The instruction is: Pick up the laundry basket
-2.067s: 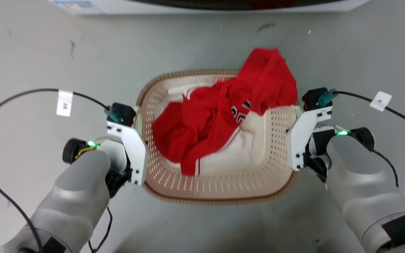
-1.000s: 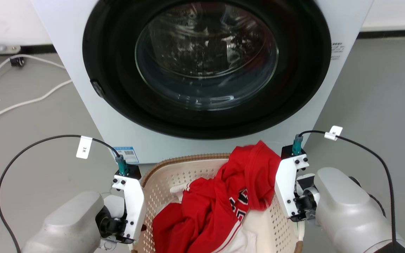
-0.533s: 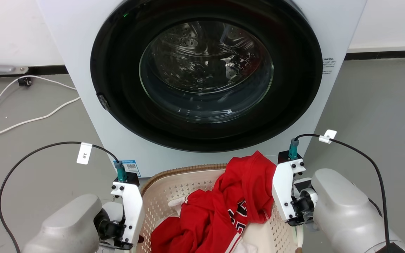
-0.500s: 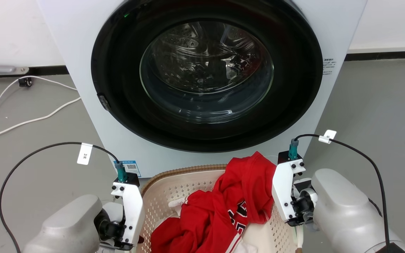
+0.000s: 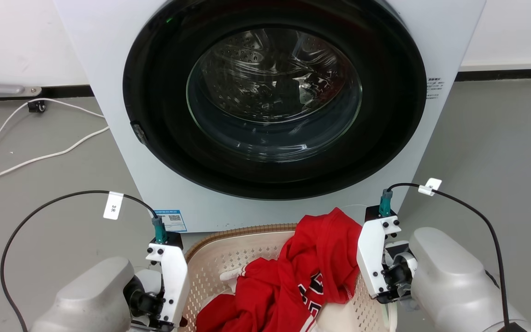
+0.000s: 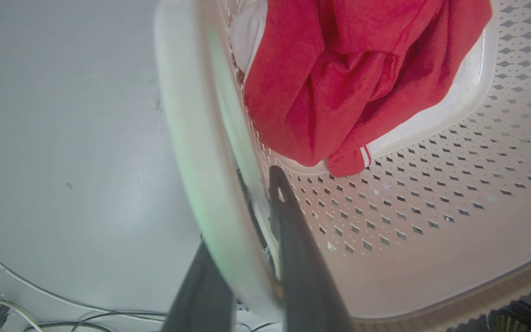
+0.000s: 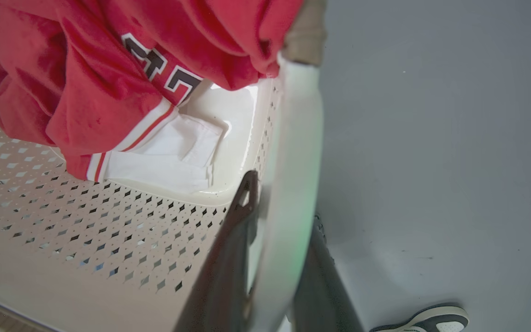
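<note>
— Where's the basket (image 5: pixel 247 228)?
— Low in the head view, just in front of the washer (image 5: pixel 274 92), between the two arms. A red shirt (image 5: pixel 321 263) is heaped in it and spills over the far right rim.
— Left claw (image 6: pixel 247 216)?
— Clenched on the left handle (image 6: pixel 187 138), with one finger inside the perforated wall and the other outside.
— Right claw (image 7: pixel 284 203)?
— Likewise clamped on the right handle (image 7: pixel 297 138), a finger on each side.
— Is it off the floor (image 7: pixel 431 138)?
— Yes. Grey floor shows past both handles. A shoe (image 7: pixel 424 318) stands at the right wrist view's lower corner, and white cables (image 5: pixel 39 157) trail left of the washer.
</note>
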